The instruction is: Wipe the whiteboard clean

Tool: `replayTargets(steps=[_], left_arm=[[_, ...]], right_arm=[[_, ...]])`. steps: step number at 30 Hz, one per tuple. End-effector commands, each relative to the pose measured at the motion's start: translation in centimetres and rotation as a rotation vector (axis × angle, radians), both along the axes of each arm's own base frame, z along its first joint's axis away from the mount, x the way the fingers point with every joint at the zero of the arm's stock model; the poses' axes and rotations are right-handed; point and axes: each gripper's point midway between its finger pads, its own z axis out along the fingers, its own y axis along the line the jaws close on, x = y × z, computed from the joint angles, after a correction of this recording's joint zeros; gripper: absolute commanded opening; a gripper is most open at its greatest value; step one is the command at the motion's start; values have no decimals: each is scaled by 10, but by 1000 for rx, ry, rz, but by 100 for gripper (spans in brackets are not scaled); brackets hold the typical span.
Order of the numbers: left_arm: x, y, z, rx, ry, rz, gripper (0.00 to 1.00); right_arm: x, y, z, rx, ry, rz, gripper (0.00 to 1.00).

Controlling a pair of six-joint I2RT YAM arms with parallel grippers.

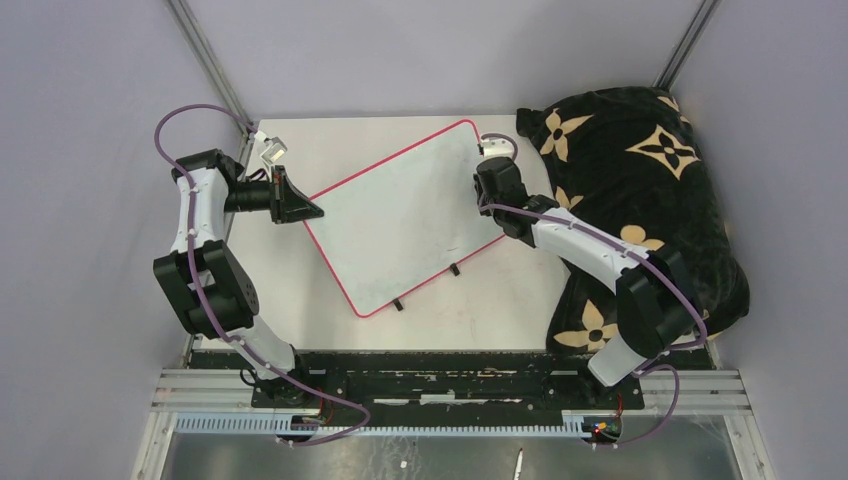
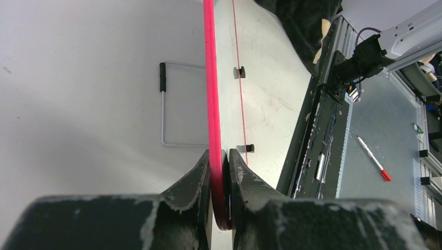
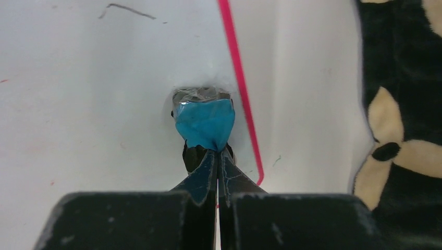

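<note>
1. Currently the whiteboard [image 1: 400, 220] is tilted over the white table [image 1: 500, 300], turned diagonally between the two arms. Its two black clips [image 1: 454, 269] are on the long edge nearer to the bases.
2. At the board's left corner, the left gripper [image 2: 219, 156] is clenched on the red border. One finger is on each side of the thin edge.
3. The right gripper [image 3: 218, 153] is closed tight on a blue pad [image 3: 204, 122]. The pad presses on the board surface, just inside the red border and near the right corner.
4. A thin dark stroke [image 3: 130, 10] is on the white surface, well apart from the pad.
5. A black blanket [image 1: 640, 200] with cream flowers lies just beside the board, under the right arm.
6. A red pen [image 2: 371, 158] lies on the grey metal surface behind the bases.
</note>
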Motion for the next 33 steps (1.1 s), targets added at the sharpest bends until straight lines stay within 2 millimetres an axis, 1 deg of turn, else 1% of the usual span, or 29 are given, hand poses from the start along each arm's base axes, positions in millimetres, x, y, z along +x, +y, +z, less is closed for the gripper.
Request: replayTargets(steps=[1, 5, 11, 17, 20, 22, 25, 27, 29, 33], left_arm=[[-3, 0, -2, 68, -56, -29, 3], [-3, 1, -3, 69, -55, -28, 3], [-4, 0, -4, 68, -53, -30, 3], [-5, 0, -5, 71, -49, -31, 3], [-5, 0, -5, 67, -49, -31, 3], [-5, 0, -5, 70, -48, -31, 3], [-5, 0, -5, 73, -50, -31, 3], [-5, 0, -5, 73, -48, -31, 3], [-5, 0, -6, 72, -47, -32, 3], [-5, 0, -5, 73, -46, -29, 3]], right_arm=[[-1, 44, 8, 91, -20, 138, 1], [-16, 79, 12, 125, -29, 241, 1], [-31, 119, 17, 189, -34, 345, 1], [-58, 164, 18, 191, -28, 455, 1], [-69, 182, 17, 201, -23, 492, 1], [-74, 189, 17, 207, -21, 507, 1], [-79, 193, 21, 214, -26, 521, 1], [-83, 187, 33, 219, -45, 518, 1], [-84, 174, 38, 186, -55, 488, 1], [-80, 137, 58, 88, -103, 390, 1]])
